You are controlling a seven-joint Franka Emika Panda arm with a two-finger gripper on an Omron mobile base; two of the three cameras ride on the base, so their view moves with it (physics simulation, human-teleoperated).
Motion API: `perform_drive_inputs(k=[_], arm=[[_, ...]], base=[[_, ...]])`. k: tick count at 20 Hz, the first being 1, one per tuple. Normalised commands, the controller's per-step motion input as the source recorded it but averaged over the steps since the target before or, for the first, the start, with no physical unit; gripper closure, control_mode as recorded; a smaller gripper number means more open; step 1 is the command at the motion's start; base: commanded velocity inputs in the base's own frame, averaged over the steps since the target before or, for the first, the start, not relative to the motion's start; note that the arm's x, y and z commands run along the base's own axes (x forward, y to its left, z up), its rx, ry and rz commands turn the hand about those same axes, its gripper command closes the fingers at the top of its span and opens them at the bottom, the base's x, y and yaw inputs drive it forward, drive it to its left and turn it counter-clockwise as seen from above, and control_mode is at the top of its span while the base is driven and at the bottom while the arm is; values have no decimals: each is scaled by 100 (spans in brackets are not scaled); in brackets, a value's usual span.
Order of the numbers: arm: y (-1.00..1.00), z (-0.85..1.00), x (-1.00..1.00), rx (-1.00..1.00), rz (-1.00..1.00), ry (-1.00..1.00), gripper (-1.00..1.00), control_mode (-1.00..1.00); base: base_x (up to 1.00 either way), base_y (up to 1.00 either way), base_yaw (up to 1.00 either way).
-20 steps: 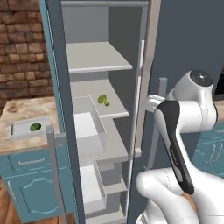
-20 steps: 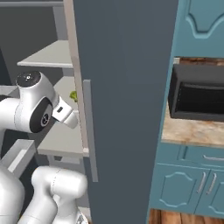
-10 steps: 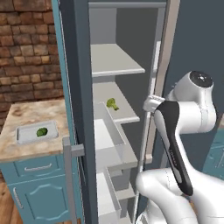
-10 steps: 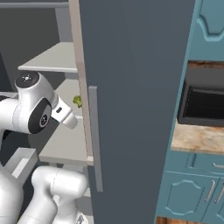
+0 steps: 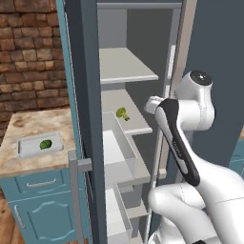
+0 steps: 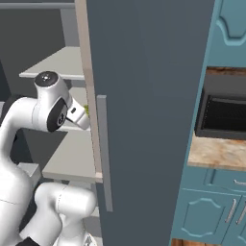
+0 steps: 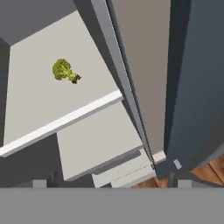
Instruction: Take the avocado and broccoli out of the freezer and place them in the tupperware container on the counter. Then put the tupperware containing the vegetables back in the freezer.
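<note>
The freezer (image 5: pixel 88 71) stands open with light grey shelves. On its middle shelf lies the broccoli (image 5: pixel 122 113), a lumpy yellow-green floret, also seen from above in the hand view (image 7: pixel 64 71). My gripper (image 5: pixel 150 104) hangs at the shelf's front edge, right of the broccoli and apart from it. Its fingertips (image 7: pixel 39 183) stand wide open with nothing between them. The tupperware container (image 5: pixel 28 148) sits on the beige counter (image 5: pixel 33 124) to the left. A small green roundish avocado (image 5: pixel 45 144) lies inside it.
The freezer's dark right door (image 6: pixel 149 96) with its grey bar handle (image 6: pixel 104 153) stands close beside my arm. White bins (image 5: pixel 116 152) jut out below the broccoli's shelf. The left door's edge (image 5: pixel 76 190) rises between the counter and the shelves. A black microwave (image 6: pixel 223 113) sits at the right.
The base has driven, so both base views have shifted and the freezer's inside now sits farther right in the left one. My hand has come nearer the shelf edge. The jaws stayed open.
</note>
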Motion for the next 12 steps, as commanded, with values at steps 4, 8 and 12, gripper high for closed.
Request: perform_drive_inputs(k=[4, 8, 12], arm=[[27, -12, 62, 0, 3, 0, -100, -100], [18, -25, 60, 0, 1, -2, -100, -100], [27, -36, 29, 0, 3, -8, -100, -100]], base=[[0, 0, 0], [0, 0, 0], [0, 0, 0]])
